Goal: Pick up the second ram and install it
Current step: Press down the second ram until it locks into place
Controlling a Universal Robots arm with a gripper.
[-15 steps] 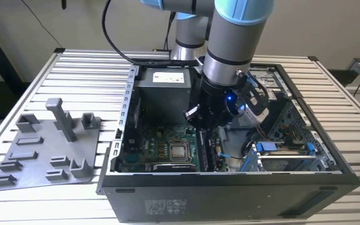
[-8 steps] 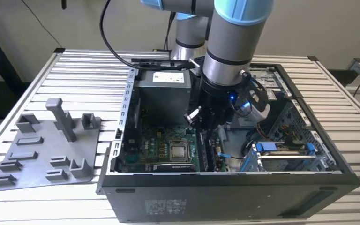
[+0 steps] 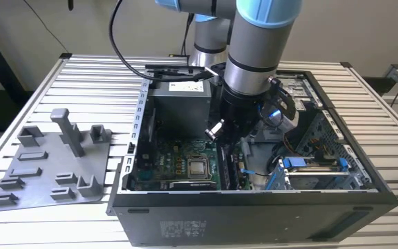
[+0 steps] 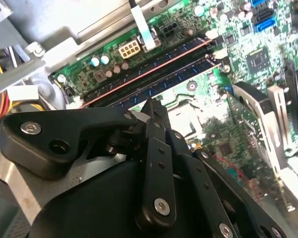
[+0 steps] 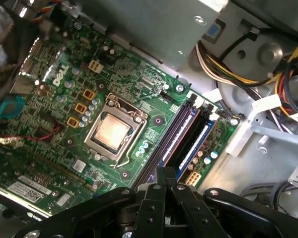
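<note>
A slatted white table (image 3: 40, 218) carries an open computer case (image 3: 254, 207) and a grey holder tray (image 3: 50, 171). The arm reaches down into the case, its gripper (image 5: 165, 174) narrowed to a pinch above the memory slots. The second ram (image 4: 144, 74) lies seated in a slot, beside 1 other stick.

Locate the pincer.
In the exterior view, the pincer hangs inside the case, just above the memory slots, to the exterior view's right of the processor.
</note>
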